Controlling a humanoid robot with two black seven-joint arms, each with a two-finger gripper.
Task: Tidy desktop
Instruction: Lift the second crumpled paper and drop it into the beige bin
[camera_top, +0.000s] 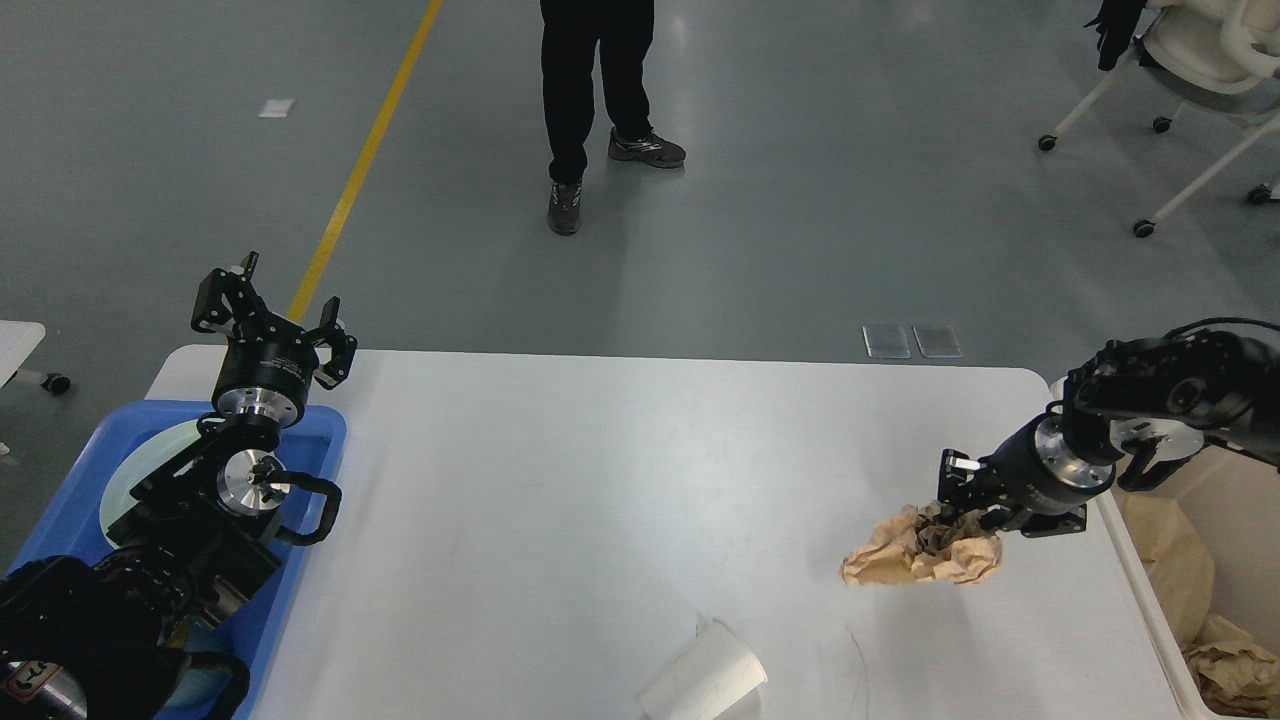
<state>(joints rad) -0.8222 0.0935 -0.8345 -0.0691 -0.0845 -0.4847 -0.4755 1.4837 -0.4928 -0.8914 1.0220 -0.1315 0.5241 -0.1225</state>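
Desktop counter (600, 480), white, rigid: my right gripper (958, 500) has its fingers pinching the crumpled brown paper (920, 548) above its right end, light, soft, gripped by a top fold; left gripper (268, 320) fingers spread.
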